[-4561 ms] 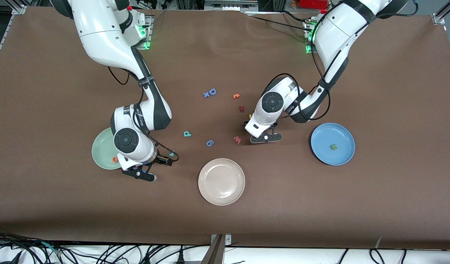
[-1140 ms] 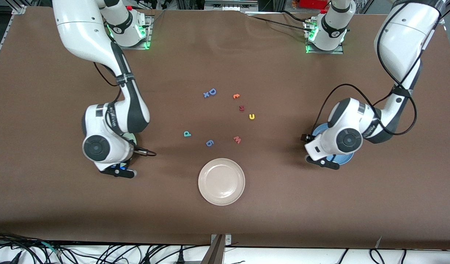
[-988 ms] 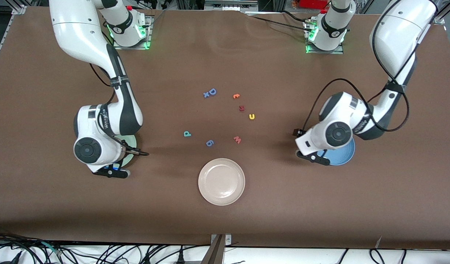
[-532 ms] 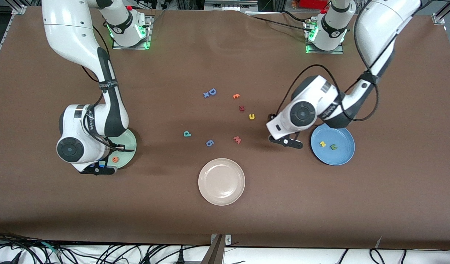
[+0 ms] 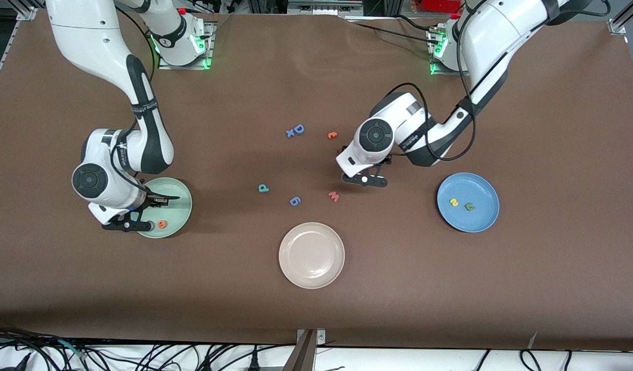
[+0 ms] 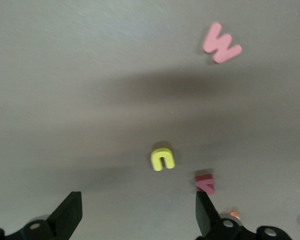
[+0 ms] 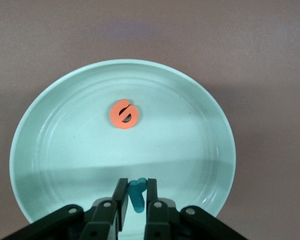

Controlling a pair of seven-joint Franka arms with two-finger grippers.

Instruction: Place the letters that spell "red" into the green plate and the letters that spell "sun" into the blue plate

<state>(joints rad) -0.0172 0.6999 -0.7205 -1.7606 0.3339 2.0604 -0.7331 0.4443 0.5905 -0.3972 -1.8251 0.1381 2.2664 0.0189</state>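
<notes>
Right gripper [image 7: 135, 197] pinching teal "r" [image 7: 137, 195] over green plate [image 5: 180, 198] — orange "e" [image 7: 123, 114] inside, left gripper [image 6: 135, 217] spread above yellow "u" [image 6: 163, 159]

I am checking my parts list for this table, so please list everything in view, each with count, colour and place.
plates: 3; green plate at the right arm's end, beige plate nearest the front camera, blue plate on the left arm's side
letters in the green plate: 1; orange e
letters in the blue plate: 2; yellow s, green n
loose letters on the table between the plates: 8; teal d, blue D, blue x, third blue letter, pink w, orange c, dark red letter, yellow u
table: 1; brown
left tool: 1; open, over the yellow u
right tool: 1; shut on a teal letter, over the green plate
</notes>
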